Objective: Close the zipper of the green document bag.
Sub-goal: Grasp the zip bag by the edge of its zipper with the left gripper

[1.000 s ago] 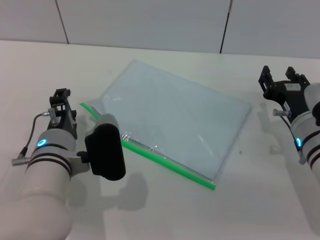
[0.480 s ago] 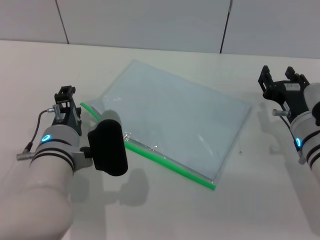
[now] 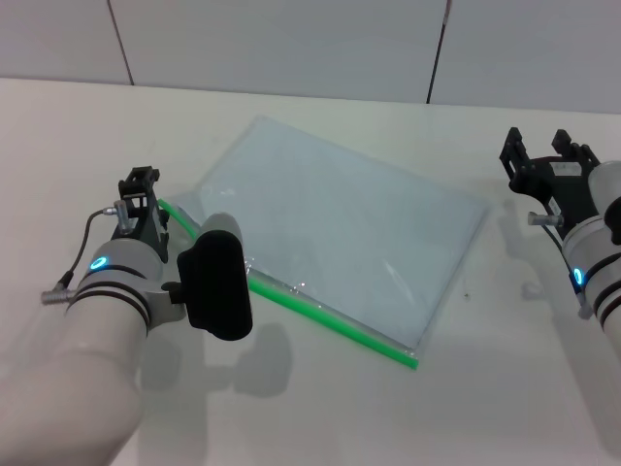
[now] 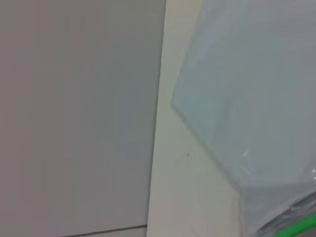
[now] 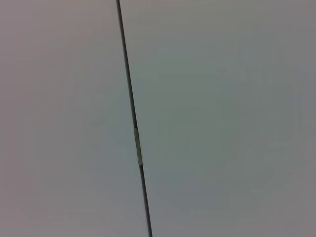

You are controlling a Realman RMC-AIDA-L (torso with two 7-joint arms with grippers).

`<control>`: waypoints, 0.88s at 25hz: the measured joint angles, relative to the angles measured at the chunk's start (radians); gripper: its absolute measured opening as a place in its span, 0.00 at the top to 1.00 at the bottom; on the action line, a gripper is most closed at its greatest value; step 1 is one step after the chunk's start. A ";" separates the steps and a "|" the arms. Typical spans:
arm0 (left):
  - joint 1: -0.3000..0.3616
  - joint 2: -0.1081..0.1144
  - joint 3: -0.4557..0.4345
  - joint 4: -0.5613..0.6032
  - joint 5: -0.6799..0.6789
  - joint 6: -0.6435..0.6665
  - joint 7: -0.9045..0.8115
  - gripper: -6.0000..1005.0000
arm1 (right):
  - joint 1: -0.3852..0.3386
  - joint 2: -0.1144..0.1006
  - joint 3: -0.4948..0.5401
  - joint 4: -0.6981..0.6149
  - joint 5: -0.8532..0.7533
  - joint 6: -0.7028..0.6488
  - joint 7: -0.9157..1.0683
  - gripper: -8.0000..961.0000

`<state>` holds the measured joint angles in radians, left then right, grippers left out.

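The green document bag (image 3: 335, 223) lies flat on the white table, a translucent pale blue-grey pouch turned at an angle. Its zipper (image 3: 330, 316) is a bright green strip along the near long edge, running from the left corner to the near right corner. I cannot make out a slider tab. My left gripper (image 3: 140, 184) is just left of the zipper's left end, close above the table. The black camera block on that arm (image 3: 218, 286) covers part of the strip. The left wrist view shows the bag (image 4: 247, 89) and a bit of the zipper (image 4: 298, 229). My right gripper (image 3: 546, 155) stands open, right of the bag.
A grey panelled wall (image 3: 291, 44) stands behind the table's far edge. The right wrist view shows only that wall and a dark seam (image 5: 134, 138). Bare table (image 3: 320, 417) lies in front of the bag.
My left arm has moved forward and to the right, bringing its gripper close to the zipper's left end. The right arm and the bag have not moved.
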<state>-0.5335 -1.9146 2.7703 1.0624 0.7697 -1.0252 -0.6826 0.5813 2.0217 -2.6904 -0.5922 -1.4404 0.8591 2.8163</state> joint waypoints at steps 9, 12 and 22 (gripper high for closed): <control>-0.011 -0.015 -0.002 -0.047 0.002 0.028 0.000 0.44 | 0.000 0.000 -0.002 0.000 0.000 0.000 0.000 0.41; -0.014 -0.019 -0.002 -0.057 0.002 0.035 0.000 0.44 | 0.000 0.000 -0.003 0.000 0.000 0.000 0.000 0.41; -0.024 -0.026 -0.009 -0.094 0.002 0.056 0.000 0.44 | 0.001 0.000 -0.005 -0.002 0.000 0.000 -0.001 0.41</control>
<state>-0.5575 -1.9404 2.7612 0.9683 0.7716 -0.9688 -0.6826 0.5827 2.0217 -2.6952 -0.5946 -1.4404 0.8590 2.8154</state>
